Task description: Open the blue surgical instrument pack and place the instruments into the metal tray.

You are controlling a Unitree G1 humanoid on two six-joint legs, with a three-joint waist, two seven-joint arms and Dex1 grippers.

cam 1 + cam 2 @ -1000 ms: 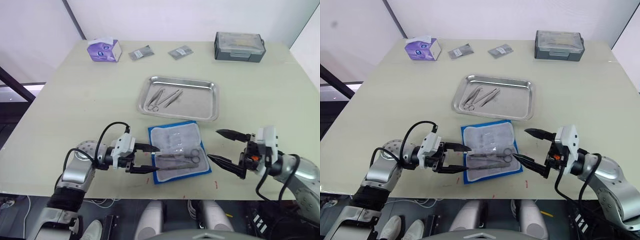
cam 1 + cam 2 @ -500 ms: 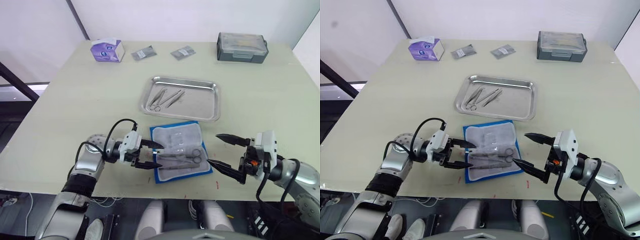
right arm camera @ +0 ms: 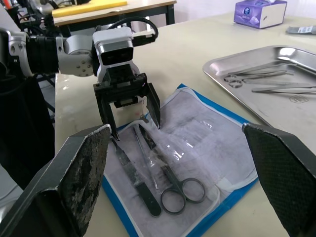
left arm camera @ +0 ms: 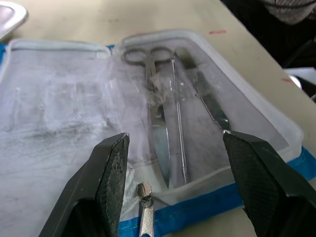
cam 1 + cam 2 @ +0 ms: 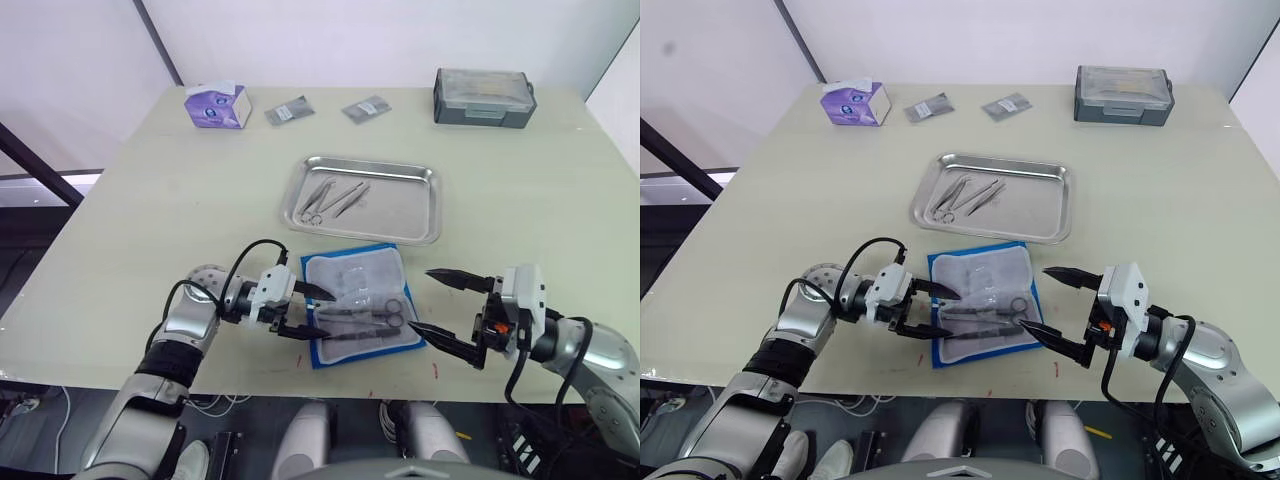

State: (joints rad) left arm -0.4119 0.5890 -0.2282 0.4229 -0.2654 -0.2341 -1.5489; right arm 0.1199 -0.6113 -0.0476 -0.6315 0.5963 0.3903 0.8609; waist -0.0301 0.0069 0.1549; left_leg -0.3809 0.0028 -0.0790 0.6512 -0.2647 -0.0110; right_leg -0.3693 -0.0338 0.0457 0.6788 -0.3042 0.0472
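The blue surgical instrument pack (image 5: 352,272) lies open on the table's near side, its whitish lining facing up. Inside its clear pocket lie scissors (image 4: 152,94) and two slimmer instruments (image 4: 210,101). My left gripper (image 5: 320,314) is open, with its fingertips over the pack's left edge and the instruments' tips between them; it holds nothing. My right gripper (image 5: 422,300) is open just off the pack's right edge. The metal tray (image 5: 405,205) sits behind the pack and holds a few instruments (image 5: 330,197).
Along the table's far edge stand a purple tissue box (image 5: 217,105), two grey foil packets (image 5: 288,110) (image 5: 363,107) and a grey lidded box (image 5: 484,95). A zipper pull (image 4: 143,197) lies at the pack's edge between my left fingers. The table's front edge is close behind both grippers.
My left arm has pushed right, and its gripper has edged slightly further over the pack's left edge. The right gripper has barely shifted. Both stay open.
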